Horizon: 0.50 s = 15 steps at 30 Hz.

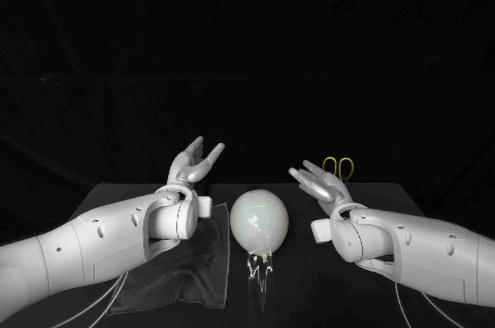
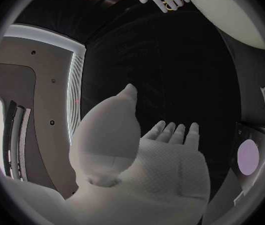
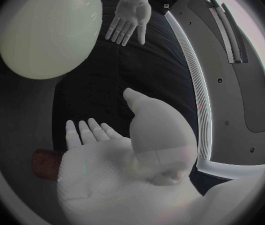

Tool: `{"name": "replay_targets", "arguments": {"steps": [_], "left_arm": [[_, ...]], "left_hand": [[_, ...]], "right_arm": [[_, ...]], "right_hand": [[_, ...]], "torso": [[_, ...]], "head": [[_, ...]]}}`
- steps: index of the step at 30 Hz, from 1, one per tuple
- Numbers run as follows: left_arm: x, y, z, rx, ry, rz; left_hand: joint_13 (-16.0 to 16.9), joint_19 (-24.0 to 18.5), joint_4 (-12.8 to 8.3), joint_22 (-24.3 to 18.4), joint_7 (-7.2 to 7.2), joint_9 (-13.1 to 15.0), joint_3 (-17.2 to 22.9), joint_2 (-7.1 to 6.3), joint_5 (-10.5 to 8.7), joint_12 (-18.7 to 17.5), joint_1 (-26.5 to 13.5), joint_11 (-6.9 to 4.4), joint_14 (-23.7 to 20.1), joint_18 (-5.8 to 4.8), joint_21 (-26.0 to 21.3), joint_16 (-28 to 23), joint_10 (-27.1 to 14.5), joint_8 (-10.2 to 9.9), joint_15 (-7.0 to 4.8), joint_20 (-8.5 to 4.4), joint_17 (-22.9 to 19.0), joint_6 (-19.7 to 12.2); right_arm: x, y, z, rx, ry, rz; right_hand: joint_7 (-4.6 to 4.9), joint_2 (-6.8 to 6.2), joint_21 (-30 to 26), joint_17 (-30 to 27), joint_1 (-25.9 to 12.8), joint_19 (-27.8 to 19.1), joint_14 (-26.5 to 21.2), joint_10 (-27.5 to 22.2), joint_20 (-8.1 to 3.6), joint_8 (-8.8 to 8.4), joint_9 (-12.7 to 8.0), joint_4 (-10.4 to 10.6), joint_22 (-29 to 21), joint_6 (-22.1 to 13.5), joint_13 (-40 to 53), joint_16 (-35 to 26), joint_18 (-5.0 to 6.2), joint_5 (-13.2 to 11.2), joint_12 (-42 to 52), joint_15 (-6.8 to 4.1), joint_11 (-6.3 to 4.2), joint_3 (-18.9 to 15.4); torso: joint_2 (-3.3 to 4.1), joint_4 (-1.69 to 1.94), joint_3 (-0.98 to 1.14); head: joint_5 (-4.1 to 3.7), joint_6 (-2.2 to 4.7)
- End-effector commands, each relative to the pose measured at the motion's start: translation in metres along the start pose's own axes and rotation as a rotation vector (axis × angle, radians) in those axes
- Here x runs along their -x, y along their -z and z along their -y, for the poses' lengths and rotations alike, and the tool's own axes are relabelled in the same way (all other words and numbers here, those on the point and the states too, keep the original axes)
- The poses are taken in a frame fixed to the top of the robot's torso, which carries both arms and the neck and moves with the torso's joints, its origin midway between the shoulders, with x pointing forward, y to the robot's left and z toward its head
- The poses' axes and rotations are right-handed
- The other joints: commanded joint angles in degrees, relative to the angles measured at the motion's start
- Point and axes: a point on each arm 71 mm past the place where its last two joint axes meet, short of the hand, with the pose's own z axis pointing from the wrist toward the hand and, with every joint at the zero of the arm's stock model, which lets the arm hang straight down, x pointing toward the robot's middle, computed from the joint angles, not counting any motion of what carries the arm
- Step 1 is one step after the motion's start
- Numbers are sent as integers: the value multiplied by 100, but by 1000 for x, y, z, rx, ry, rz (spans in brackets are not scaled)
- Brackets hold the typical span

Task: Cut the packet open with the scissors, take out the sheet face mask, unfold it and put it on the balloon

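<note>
Nearest in the head view, a dark cloth (image 1: pixel 181 271) lies flat on the table (image 1: pixel 402 198), on the robot's left. Just beside its edge a thin glossy strip (image 1: pixel 258 271) runs from the near end of the balloon (image 1: pixel 260 219); what the strip is cannot be told. The pale balloon lies on the table between the two wrists, its long axis pointing away from the robot.

Beside it, the left hand (image 1: pixel 194 164) is raised with its fingers pointing up and spread, holding nothing. The right hand (image 1: pixel 320 181) is lifted on the other side of the balloon, fingers apart and empty. Farthest off, the yellow handles of the scissors (image 1: pixel 338 167) show just behind the back of the right hand; whether they touch cannot be told from this view.

The left wrist view shows the left palm bare, with the fingers lying side by side and the thumb standing apart from them. Far across the table it also shows the right hand with a yellow loop at its fingers.

The right wrist view shows the right palm bare as well, fingers straight and slightly fanned. It adds a brown thing (image 3: pixel 45 162) half hidden behind the palm, too little of it visible to name. The balloon and the spread left hand lie beyond.
</note>
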Motion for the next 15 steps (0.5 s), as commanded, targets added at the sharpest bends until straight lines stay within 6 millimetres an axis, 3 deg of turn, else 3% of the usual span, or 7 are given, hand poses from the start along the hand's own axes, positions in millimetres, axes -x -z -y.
{"name": "replay_targets", "arguments": {"steps": [1,4,5,10,11,12,15], "left_arm": [[-5,-1,4,-39,29,-61],[-5,-1,4,-39,29,-61],[11,0,4,-42,38,-67],[15,2,5,-51,39,-65],[16,2,6,-53,38,-64],[16,3,6,-55,39,-64],[18,4,7,-59,41,-66]], "left_hand": [[22,-9,78,11,520,27,56,30,46,41,337,111,26,177,25,30,80,47,58,99,15,131],[33,-36,74,10,539,45,78,52,46,56,372,131,77,241,23,45,164,74,70,104,30,199],[33,-36,74,10,539,45,78,52,46,56,372,131,77,241,23,45,164,74,70,104,30,199],[96,151,54,56,685,147,129,140,46,160,456,289,416,352,92,148,642,242,207,183,125,615],[141,503,34,135,692,228,162,185,43,249,514,294,745,242,214,256,963,388,457,238,217,958],[146,660,31,171,729,271,166,181,24,266,557,331,886,153,284,304,1097,463,532,229,256,1135],[176,1211,30,292,754,382,173,193,53,344,626,404,1518,23,505,542,1543,656,452,208,426,1586]], "right_arm": [[-9,-2,2,-25,-8,-153],[-9,-2,3,-30,-5,-164],[11,-2,-4,48,75,-109],[17,-3,-10,89,112,-85],[18,-3,-11,95,118,-82],[19,-3,-12,105,127,-77],[23,-3,-17,126,152,-66]], "right_hand": [[862,26,74,49,403,121,222,315,108,65,52,-74,39,223,36,75,95,100,69,115,97,102],[874,25,114,78,486,204,395,511,112,109,84,-147,59,370,51,111,79,96,90,131,111,114],[872,22,128,90,518,231,471,594,111,131,100,-175,65,442,57,127,75,92,98,133,111,117],[864,-18,268,232,761,537,1323,1458,119,429,289,-385,129,1320,123,346,40,74,217,171,139,167],[864,-18,268,232,761,537,1323,1458,119,429,289,-385,129,1320,123,346,40,74,217,171,139,167],[867,-40,348,311,845,728,1797,1985,133,564,370,-463,167,1696,163,488,4,67,310,213,176,192],[846,-65,456,380,934,994,2271,2575,137,695,450,-552,212,2074,183,615,-41,46,378,228,187,232]], "torso": [[-1,-1,0],[-1,-1,0],[9,-25,17],[20,-38,29],[24,-45,31],[21,-42,26],[28,-42,27]], "head": [[0,0],[0,0],[-13,-24],[-20,-41],[-20,-37],[-25,-39],[-23,-37]]}}
